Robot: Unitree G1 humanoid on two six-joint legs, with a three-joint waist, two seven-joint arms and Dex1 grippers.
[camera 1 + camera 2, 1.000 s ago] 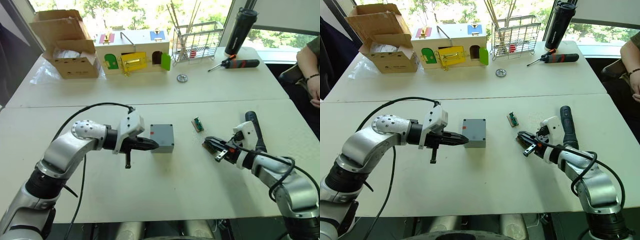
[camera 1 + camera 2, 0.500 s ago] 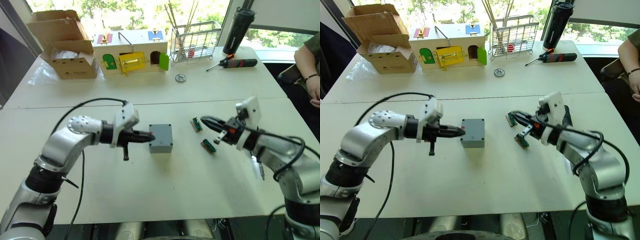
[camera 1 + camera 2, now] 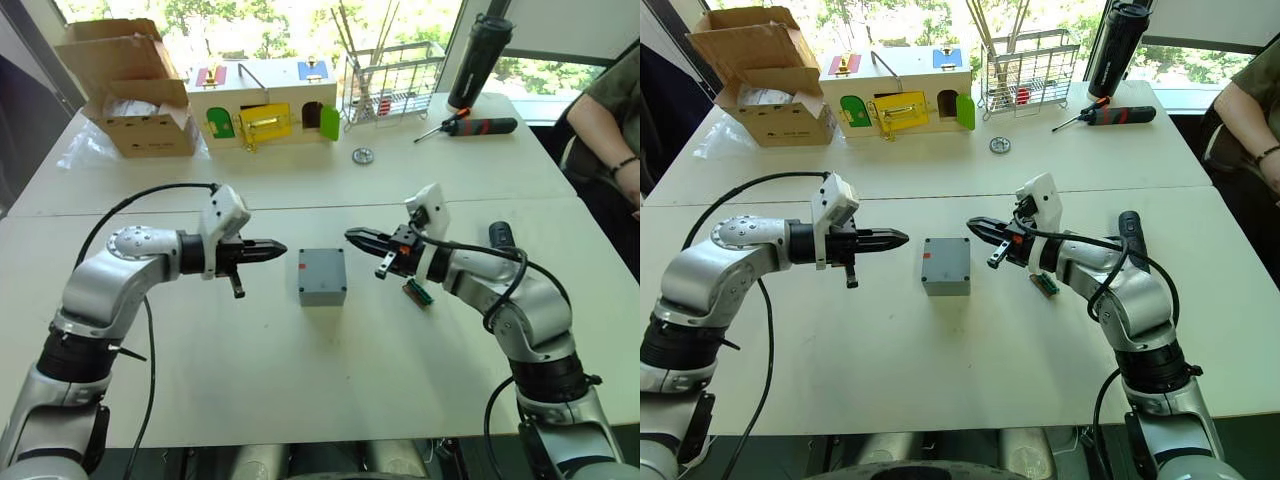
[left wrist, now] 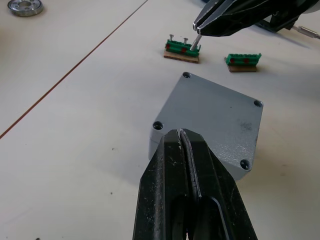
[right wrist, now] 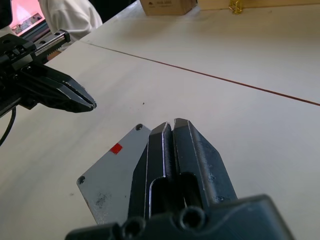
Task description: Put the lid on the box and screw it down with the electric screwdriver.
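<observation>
Sitting between both closed fingers [image 3: 272,246], untouched, is the box [image 3: 322,276].

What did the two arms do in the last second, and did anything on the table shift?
The right gripper swung from beside the green terminal blocks toward the box, its jaws pinching a small screw. The left gripper, jaws shut, drew back from the box's side. The box with its lid on, and the two green terminal blocks, stayed put.
</observation>
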